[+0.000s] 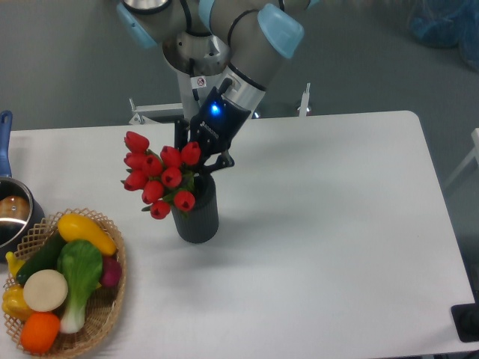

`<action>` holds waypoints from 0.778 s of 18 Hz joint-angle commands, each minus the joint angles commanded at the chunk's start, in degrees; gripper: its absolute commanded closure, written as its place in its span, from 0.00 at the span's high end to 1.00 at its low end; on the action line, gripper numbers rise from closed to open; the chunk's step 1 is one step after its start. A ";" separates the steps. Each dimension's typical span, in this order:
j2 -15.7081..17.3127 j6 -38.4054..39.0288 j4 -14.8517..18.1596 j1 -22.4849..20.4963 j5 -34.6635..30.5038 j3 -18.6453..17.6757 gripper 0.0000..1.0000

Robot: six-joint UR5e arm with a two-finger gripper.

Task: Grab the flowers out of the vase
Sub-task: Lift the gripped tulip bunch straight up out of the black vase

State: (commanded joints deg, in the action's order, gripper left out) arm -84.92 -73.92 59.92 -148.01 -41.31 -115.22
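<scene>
The flowers, a bunch of red tulip buds with green leaves, lean to the left out of the vase, a dark ribbed cylinder near the table's left-centre. Their stems still reach into its mouth. My gripper comes down from behind, right over the vase's mouth, with its black fingers drawn in around the stems just right of the buds. The buds hide the fingertips in part.
A wicker basket of coloured vegetables stands at the front left. A metal pot with a blue handle sits at the left edge. The white table stretches to the right of the vase.
</scene>
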 joint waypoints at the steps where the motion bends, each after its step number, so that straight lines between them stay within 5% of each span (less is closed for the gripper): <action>1: 0.88 0.00 1.06 -0.18 0.35 0.00 0.02; 14: 2.39 3.43 2.30 -2.37 7.20 2.63 0.03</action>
State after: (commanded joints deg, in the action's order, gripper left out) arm -82.53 -70.49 62.23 -150.38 -34.11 -112.59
